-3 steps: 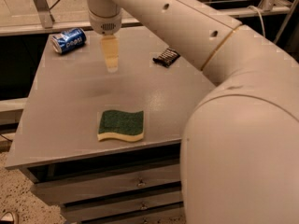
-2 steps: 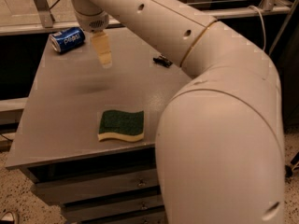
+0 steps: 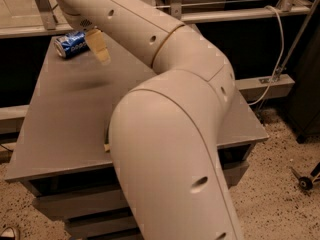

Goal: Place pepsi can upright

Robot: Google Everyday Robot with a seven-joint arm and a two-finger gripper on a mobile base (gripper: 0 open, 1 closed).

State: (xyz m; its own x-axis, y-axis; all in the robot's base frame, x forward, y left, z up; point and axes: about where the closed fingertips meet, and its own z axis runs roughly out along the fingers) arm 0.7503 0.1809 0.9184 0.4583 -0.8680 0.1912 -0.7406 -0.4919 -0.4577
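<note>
The pepsi can lay on its side at the far left corner of the grey counter, its blue wall with white lettering facing up and one silver end turned toward the counter's left edge. Just to its right hung the gripper, pale yellow, lifted above the surface and close to the can, apparently apart from it; whether it was released or clenched could not be told, and it carried nothing that could be seen. A soft shadow lay on the counter below it. The cream arm reached in from the lower right, its bulky near segment covering much of the counter's middle and front. Under the counter's front edge sat grey drawers. Behind the counter ran a metal rail, and a white cable hung down at the right toward the speckled floor, where a small black wheel stood near the edge of the view.
</note>
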